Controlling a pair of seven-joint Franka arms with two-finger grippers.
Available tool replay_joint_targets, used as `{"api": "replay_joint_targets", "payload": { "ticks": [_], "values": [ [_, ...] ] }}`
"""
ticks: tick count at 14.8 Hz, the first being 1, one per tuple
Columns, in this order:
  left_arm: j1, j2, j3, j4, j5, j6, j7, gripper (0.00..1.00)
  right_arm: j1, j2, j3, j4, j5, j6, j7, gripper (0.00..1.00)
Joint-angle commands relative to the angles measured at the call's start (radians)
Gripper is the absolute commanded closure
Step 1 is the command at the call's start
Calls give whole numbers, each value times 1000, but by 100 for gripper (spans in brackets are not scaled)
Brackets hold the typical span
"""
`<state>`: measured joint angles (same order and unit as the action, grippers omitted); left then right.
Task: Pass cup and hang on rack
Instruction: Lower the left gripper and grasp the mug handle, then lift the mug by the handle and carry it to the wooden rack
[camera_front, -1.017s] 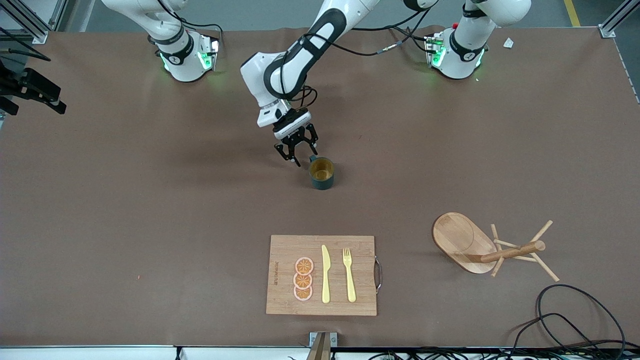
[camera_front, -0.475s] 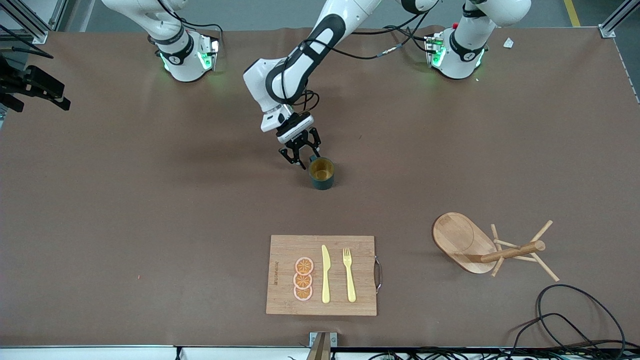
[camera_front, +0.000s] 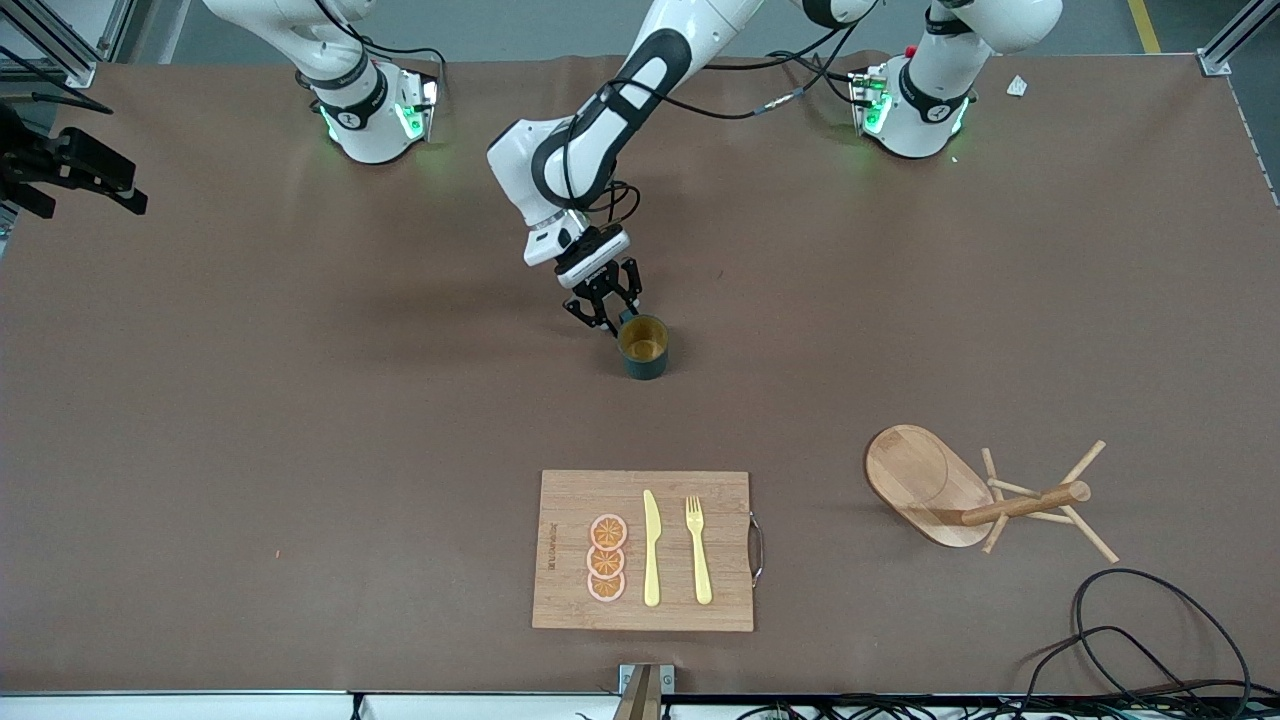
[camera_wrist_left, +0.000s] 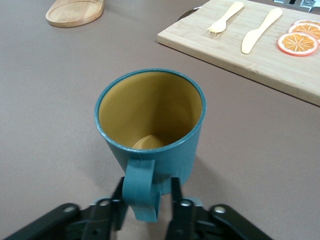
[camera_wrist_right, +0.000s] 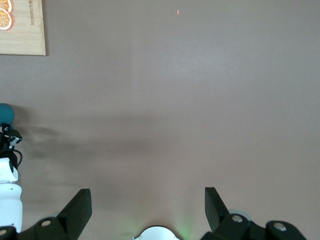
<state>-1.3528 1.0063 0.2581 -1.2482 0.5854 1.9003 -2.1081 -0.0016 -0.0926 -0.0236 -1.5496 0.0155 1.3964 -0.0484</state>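
Note:
The dark teal cup (camera_front: 643, 346) stands upright on the brown table near its middle, with its yellowish inside showing (camera_wrist_left: 150, 112). My left gripper (camera_front: 605, 323) is down at the table beside the cup and closing. Its fingers (camera_wrist_left: 176, 192) straddle the cup's handle (camera_wrist_left: 140, 187), with a gap on one side. The wooden rack (camera_front: 985, 495) lies tipped on its side toward the left arm's end, nearer the front camera than the cup. Its oval base (camera_wrist_left: 75, 11) shows in the left wrist view. My right gripper (camera_wrist_right: 147, 200) is open and empty, held high over bare table.
A rectangular wooden cutting board (camera_front: 570, 500) with a yellow knife (camera_front: 651, 550), a fork (camera_front: 698, 550) and orange slices (camera_front: 606, 558) lies nearer the front camera than the cup. Black cables (camera_front: 1150, 640) lie near the table's front corner by the rack.
My left gripper has moved in closer to the cup, so the handle now sits between its fingers, and the fingers have narrowed a good deal. The cup and rack have not moved.

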Motion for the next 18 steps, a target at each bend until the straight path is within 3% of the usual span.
{"api": "replay_joint_targets", "payload": {
  "ticks": [1, 6, 9, 18],
  "values": [
    [-8, 20, 12, 27, 14, -21, -12, 72, -15, 4, 11, 5, 9, -11, -8, 0],
    [3, 3, 15, 27, 17, -23, 71, 100, -15, 2, 11, 3, 6, -2, -13, 0],
    [6, -46, 39, 26, -1, -41, 132, 100, -15, 2, 11, 5, -3, 21, -15, 0],
    [224, -376, 44, 23, -255, -43, 382, 100, -14, 2, 14, 3, -3, 10, -15, 0]
  ]
}}
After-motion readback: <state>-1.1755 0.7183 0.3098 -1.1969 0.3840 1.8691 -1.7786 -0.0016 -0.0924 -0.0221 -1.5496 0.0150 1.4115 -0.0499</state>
